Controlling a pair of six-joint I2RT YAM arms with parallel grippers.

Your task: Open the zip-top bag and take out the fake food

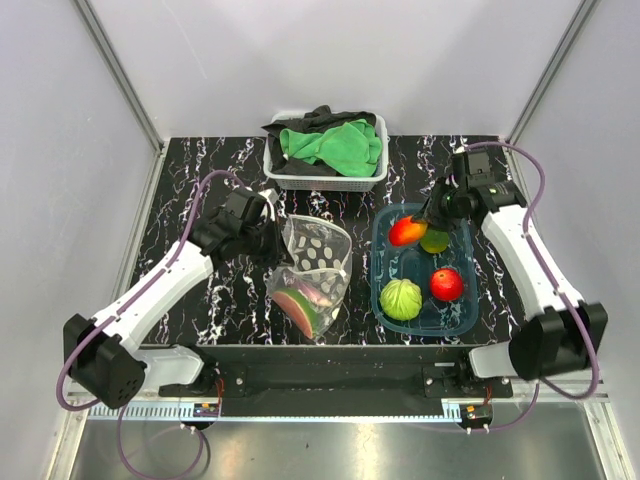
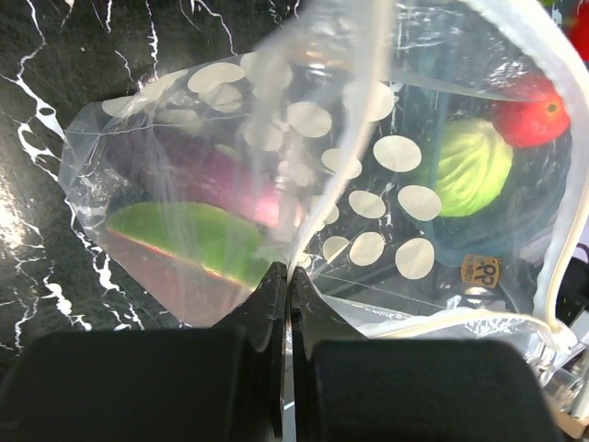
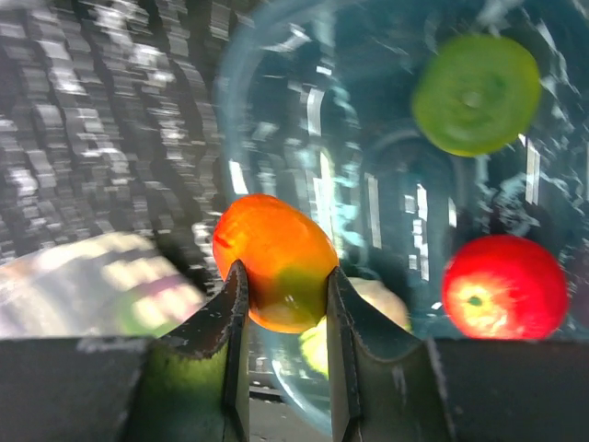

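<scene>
Clamping zip-top bag [image 2: 276,175]: left end effector [image 2: 287,278], fully closed; right end effector [image 3: 283,281] grips fake food [image 3: 271,241].

— How is the light in the overhead view?
— Bright and even, falling from above. The black worktop [image 1: 400,160] carries a soft sheen, shadows beneath the arms are faint, and the white walls look nearly washed out. Everything but the right arm is sharp.
— And the wrist cameras?
— On the left, white glare streaks the zip-top bag [image 2: 368,212], and the left gripper [image 2: 288,276] is a dark, soft-edged mass at the bottom. On the right, blur smears the marbling into streaks and softens the tub [image 3: 228,129] rim. The orange fruit [image 3: 271,267] in the right gripper [image 3: 285,272] looks fairly crisp.
</scene>
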